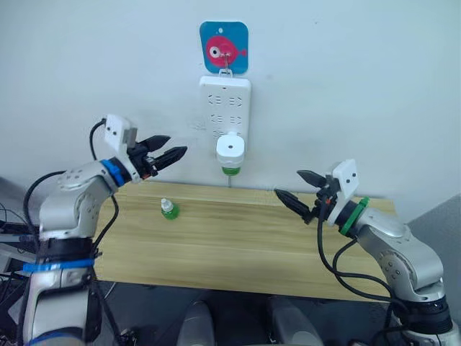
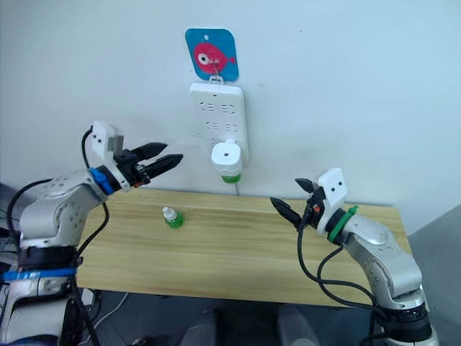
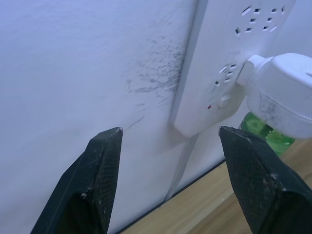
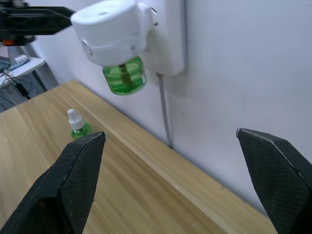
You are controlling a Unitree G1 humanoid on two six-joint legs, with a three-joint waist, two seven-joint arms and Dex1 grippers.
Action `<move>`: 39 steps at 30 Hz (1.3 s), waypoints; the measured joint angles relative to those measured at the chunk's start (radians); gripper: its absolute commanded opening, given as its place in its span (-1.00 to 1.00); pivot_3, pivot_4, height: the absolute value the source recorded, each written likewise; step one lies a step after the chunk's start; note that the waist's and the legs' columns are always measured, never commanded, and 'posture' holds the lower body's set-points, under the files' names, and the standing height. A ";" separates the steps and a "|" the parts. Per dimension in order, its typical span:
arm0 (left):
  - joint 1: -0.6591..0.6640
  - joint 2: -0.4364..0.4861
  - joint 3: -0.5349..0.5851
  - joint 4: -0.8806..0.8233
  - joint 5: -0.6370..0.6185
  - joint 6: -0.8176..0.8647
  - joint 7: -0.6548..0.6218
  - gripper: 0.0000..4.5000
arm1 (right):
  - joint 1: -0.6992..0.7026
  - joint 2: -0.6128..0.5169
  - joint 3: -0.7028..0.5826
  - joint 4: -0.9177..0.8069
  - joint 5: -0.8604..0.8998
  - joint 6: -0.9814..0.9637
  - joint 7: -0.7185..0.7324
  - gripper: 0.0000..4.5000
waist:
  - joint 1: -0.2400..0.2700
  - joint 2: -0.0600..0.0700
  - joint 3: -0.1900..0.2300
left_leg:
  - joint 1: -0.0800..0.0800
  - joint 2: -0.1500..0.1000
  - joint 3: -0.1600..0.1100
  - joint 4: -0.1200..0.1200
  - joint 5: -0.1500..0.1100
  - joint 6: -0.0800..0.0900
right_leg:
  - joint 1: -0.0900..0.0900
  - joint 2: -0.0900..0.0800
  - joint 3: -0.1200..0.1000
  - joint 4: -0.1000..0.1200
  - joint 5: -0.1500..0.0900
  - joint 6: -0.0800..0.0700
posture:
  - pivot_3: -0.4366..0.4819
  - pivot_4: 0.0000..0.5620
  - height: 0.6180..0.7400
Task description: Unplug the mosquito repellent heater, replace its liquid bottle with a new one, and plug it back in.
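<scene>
The white mosquito repellent heater [image 1: 230,150] is plugged into the bottom of the wall power strip [image 1: 225,108]. Its liquid bottle [image 1: 230,170], translucent green, hangs from the heater's underside; the brown wick shows inside it in the right wrist view [image 4: 125,78]. The new one [image 1: 168,210], a green bottle with a whitish cap, stands upright on the wooden table [image 1: 238,252], left of centre. My left gripper [image 1: 164,152] is open, held in the air left of the strip. Low to the right of the heater, my right gripper [image 1: 294,189] hovers open above the table.
A blue card with a pink fish [image 1: 224,47] hangs above the strip on the white wall. The strip's cable [image 4: 165,112] runs down the wall behind the table's back edge. The table's right end lies under my right arm.
</scene>
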 measured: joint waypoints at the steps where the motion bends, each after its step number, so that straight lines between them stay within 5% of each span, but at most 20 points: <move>1: -0.030 -0.009 -0.021 0.042 0.015 -0.021 -0.025 0.45 | -0.009 0.006 0.006 0.000 -0.001 0.002 -0.005 1.00 | 0.000 0.000 0.000 | -0.001 0.000 0.000 0.000 0.000 0.000 | 0.000 0.000 0.000 0.000 0.000 0.000 | -0.20 -0.33 1.00; 19: -0.397 -0.133 -0.110 0.607 0.224 -0.360 -0.277 0.45 | -0.017 0.012 0.026 0.008 -0.003 0.027 -0.059 1.00 | 0.021 -0.001 0.008 | -0.008 -0.002 -0.003 0.005 0.000 0.000 | -0.005 0.000 -0.001 0.002 0.001 0.003 | -0.28 -0.23 1.00; 39: -0.532 -0.213 -0.133 0.823 0.331 -0.496 -0.380 0.45 | -0.010 0.028 0.024 -0.019 0.000 0.055 -0.082 1.00 | 0.015 -0.002 0.026 | -0.012 -0.003 -0.005 0.006 0.001 0.001 | -0.007 0.001 0.000 0.002 0.002 0.005 | -0.30 -0.17 1.00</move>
